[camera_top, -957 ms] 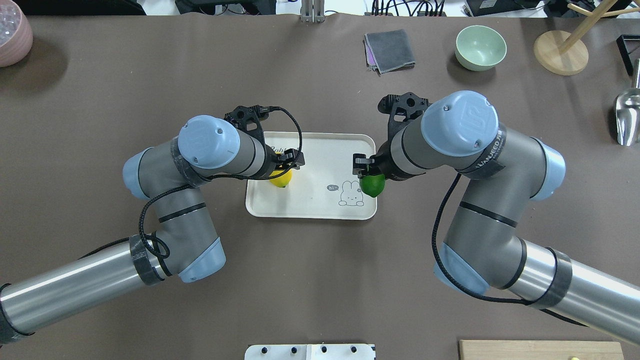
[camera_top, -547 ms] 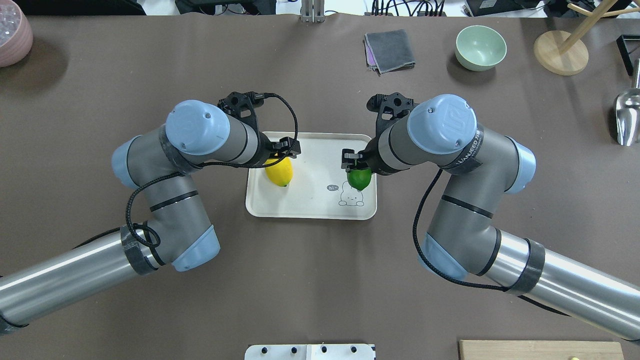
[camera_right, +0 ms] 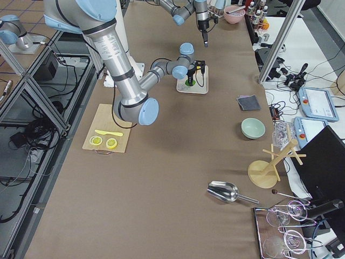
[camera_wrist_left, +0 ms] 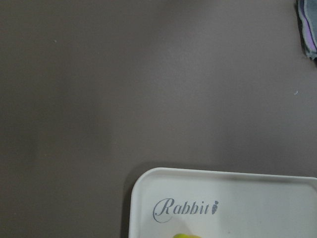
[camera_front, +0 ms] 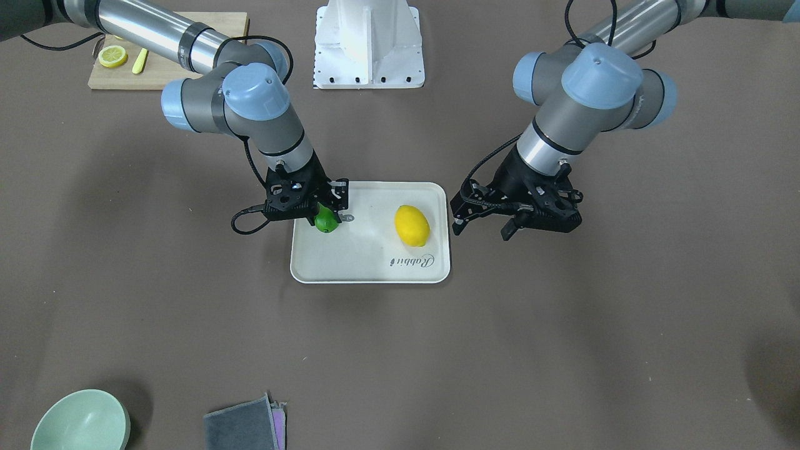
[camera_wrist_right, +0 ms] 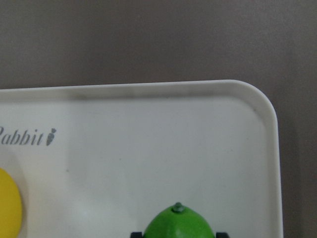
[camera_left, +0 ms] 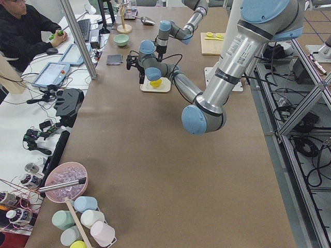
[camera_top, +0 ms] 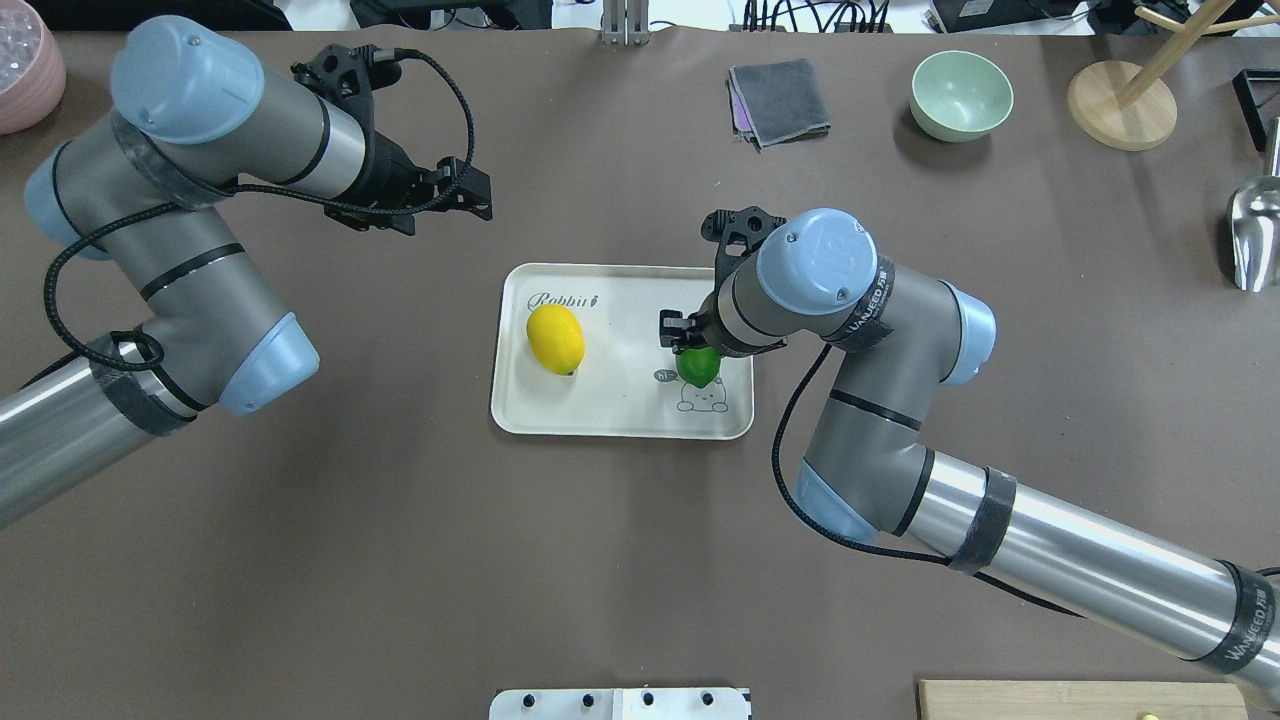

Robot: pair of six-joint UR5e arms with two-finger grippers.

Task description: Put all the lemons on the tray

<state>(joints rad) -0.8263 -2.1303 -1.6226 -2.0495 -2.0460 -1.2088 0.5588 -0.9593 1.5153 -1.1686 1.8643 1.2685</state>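
The cream tray (camera_top: pixel 620 405) lies at the table's middle. The yellow lemon (camera_top: pixel 555 338) lies free on its left part, below the script word. The green lemon (camera_top: pixel 698 366) is at the tray's right part, over the bear drawing. My right gripper (camera_top: pixel 694 350) is shut on it; in the right wrist view the green lemon (camera_wrist_right: pixel 178 224) has a black pad at each side, above the tray (camera_wrist_right: pixel 148 129). My left gripper (camera_front: pixel 482 226) is open and empty, off the tray towards the back left (camera_top: pixel 450 212). The left wrist view shows the tray's corner (camera_wrist_left: pixel 247 208).
A grey cloth (camera_top: pixel 779 101), a green bowl (camera_top: pixel 961 94) and a wooden stand (camera_top: pixel 1121 105) stand at the back right. A metal scoop (camera_top: pixel 1258 235) lies far right, a pink bowl (camera_top: pixel 25 65) back left. A cutting board with lemon slices (camera_front: pixel 125 59) lies near the right arm's base.
My left gripper drew back from the yellow lemon, up and to the far left. My right gripper moved further over the tray with the green lemon.
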